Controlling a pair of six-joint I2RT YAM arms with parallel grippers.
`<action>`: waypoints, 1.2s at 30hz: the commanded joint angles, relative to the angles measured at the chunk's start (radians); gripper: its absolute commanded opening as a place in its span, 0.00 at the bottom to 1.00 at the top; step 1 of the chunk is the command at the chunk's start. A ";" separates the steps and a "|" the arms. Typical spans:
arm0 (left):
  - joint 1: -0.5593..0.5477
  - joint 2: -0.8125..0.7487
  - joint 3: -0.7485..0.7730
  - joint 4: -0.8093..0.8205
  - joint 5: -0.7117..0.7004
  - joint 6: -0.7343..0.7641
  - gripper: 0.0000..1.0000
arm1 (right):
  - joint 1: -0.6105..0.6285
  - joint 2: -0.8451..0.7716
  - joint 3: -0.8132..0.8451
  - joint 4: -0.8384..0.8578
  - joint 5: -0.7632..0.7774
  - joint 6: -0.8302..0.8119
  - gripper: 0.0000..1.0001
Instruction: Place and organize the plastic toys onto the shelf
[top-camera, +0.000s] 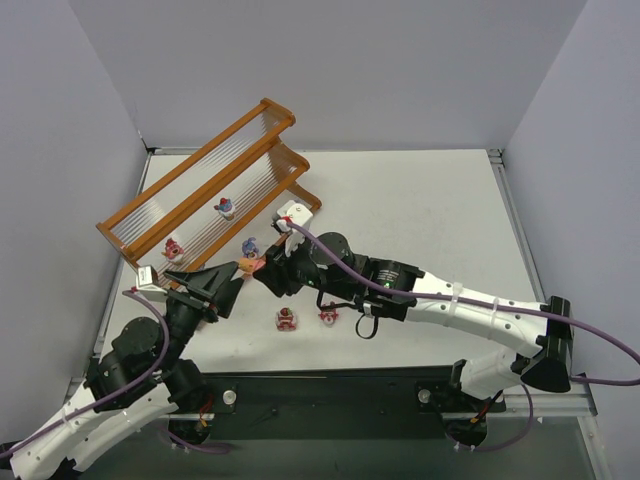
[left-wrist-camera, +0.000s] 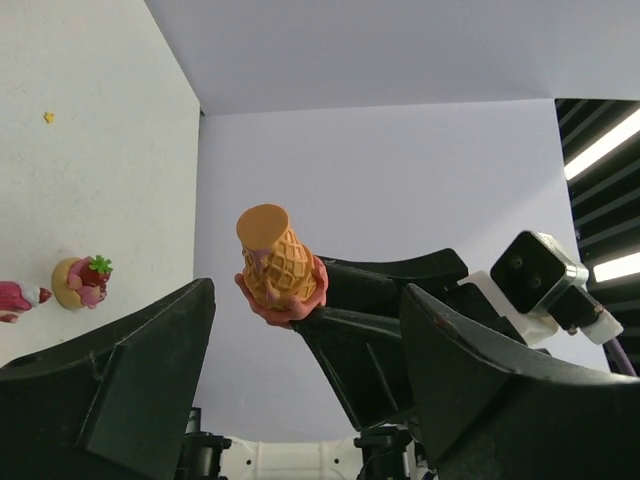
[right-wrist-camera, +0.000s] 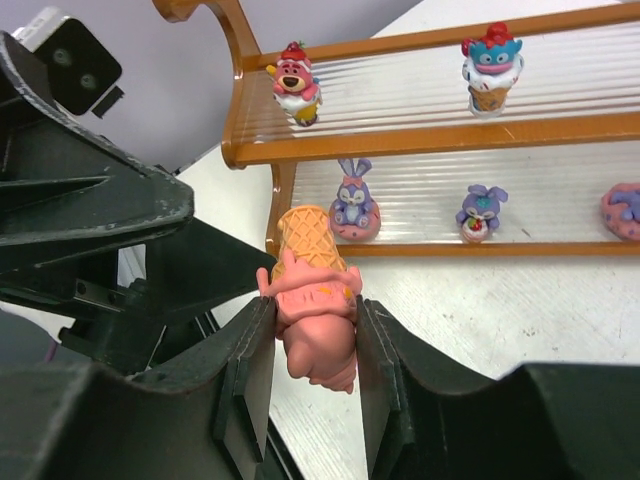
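Shelf (right-wrist-camera: 420, 138): stepped rack, orange-brown frame, clear ribbed tiers, standing at the far left of the table (top-camera: 430, 200) and running diagonally. Upper tier in the right wrist view, left to right: pink bear figure (right-wrist-camera: 295, 80); blue-faced figure with red top (right-wrist-camera: 490, 70). Tier below, left to right: purple bunny on a pink donut (right-wrist-camera: 352, 205); smaller purple bunny (right-wrist-camera: 478, 212); pink donut piece (right-wrist-camera: 625, 210), cut off by the picture's edge. Left gripper (top-camera: 236, 285): just near the shelf's near side, jaws spread wide and holding nothing, with the cone toy's cone end showing between them in its own camera, touching neither finger. Pink ice-cream cone toy (right-wrist-camera: 315, 330): off the table, between the two grippers, just near the shelf's lowest tier, waffle cone end pointing toward the shelf. Right gripper (right-wrist-camera: 315, 310): jaws closed on the pink scoop part of that toy, one finger on each side. Two loose toys, red-and-pink (top-camera: 286, 319) and (top-camera: 328, 316): side by side on the table, near of the grippers, apart from the shelf.
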 joint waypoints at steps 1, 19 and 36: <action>-0.003 -0.003 0.052 -0.028 0.023 0.130 0.86 | -0.019 -0.059 0.056 -0.023 -0.036 0.049 0.00; -0.003 0.273 0.348 -0.246 0.535 1.050 0.88 | -0.075 -0.139 0.142 -0.364 -0.349 0.155 0.00; -0.003 0.283 0.454 -0.418 0.895 1.368 0.88 | -0.082 -0.161 0.076 -0.455 -0.496 0.212 0.00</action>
